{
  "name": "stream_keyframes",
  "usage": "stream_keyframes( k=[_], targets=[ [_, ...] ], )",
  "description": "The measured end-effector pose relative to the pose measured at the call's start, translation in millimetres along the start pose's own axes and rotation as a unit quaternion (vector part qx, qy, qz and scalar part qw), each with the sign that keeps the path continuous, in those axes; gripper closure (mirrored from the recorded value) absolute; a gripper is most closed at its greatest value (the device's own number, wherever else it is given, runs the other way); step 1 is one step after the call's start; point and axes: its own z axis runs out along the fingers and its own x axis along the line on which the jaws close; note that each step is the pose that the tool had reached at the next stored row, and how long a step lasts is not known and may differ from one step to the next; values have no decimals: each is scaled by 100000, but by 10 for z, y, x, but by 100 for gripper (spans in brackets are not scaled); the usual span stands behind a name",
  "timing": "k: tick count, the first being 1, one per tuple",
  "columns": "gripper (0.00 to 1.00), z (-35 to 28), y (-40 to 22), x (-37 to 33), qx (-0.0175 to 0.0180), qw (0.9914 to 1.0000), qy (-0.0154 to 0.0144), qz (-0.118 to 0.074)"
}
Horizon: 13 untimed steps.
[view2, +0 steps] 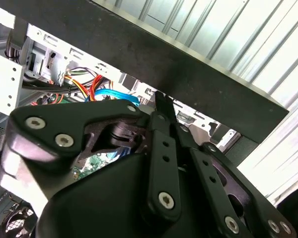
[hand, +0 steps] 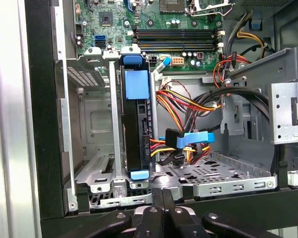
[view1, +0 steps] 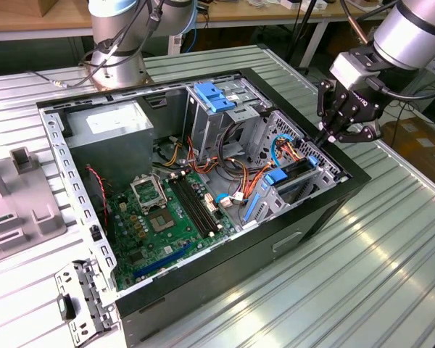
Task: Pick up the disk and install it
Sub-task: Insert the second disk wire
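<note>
The disk (hand: 137, 130) stands on edge in a slot of the metal drive cage (hand: 97, 178) inside the open computer case, with its blue carrier (hand: 136, 84) around it. In the exterior view the disk (view1: 296, 172) sits in the cage at the case's corner on the exterior view's right. My gripper (view1: 325, 136) hangs just above the case's black rim (view1: 348, 174), close to the disk but apart from it. Both wrist views show its black fingers pressed together, the gripper (hand: 163, 196) shut with nothing between them. The second wrist view has the fingertips (view2: 161, 101) in front of the rim.
Orange, red and blue cables (hand: 186, 141) lie beside the disk's cage. The motherboard (view1: 159, 217), a grey box with a white sticker (view1: 109, 127) and a light-blue latch (view1: 214, 96) fill the case. A second arm's base (view1: 116, 43) and a grey fixture (view1: 25, 196) stand on the ribbed table.
</note>
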Motion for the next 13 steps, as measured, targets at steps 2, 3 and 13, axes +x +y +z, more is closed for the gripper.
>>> stream_keyframes(
  k=[2, 3, 13],
  targets=[
    [70, 0, 0, 0, 0, 100000, -1, -2],
    [70, 0, 0, 0, 1, 100000, 0, 0],
    [64, -85, 15, -9, -1, 100000, -68, 0]
  ],
)
